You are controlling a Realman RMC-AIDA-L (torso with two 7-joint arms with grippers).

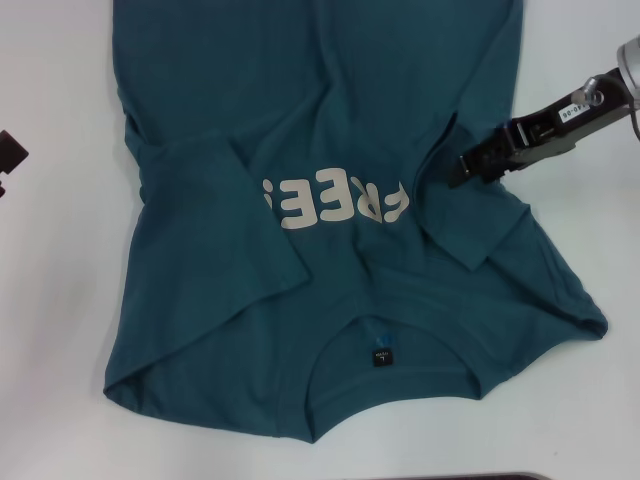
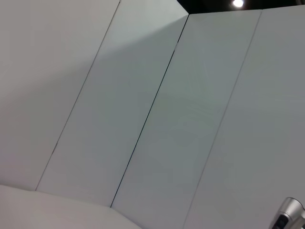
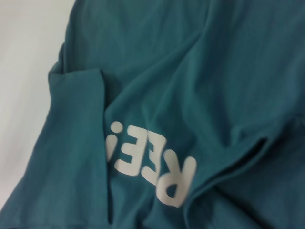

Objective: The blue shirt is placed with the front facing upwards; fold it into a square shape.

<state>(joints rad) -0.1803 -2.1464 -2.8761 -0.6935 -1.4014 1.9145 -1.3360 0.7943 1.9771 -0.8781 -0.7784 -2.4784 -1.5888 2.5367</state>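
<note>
The blue shirt (image 1: 320, 110) lies front up on the white table, collar and black neck tag (image 1: 381, 353) nearest me. Its off-white letters (image 1: 335, 200) are partly covered. Both short sleeves are folded inward over the chest: one on the left (image 1: 215, 230), one on the right (image 1: 480, 220). My right gripper (image 1: 468, 165) reaches in from the right and sits at the upper edge of the right sleeve fold, a little above the cloth. The right wrist view shows the shirt (image 3: 200, 67) with its letters (image 3: 152, 162) and the left sleeve fold (image 3: 76, 119). My left gripper (image 1: 8, 160) stays at the left edge, off the shirt.
Bare white table (image 1: 50, 300) lies left and right of the shirt. A dark edge (image 1: 480, 476) shows at the near side. The left wrist view shows white wall panels (image 2: 143, 119), a metal part (image 2: 288, 217) and a dark ceiling with a lamp.
</note>
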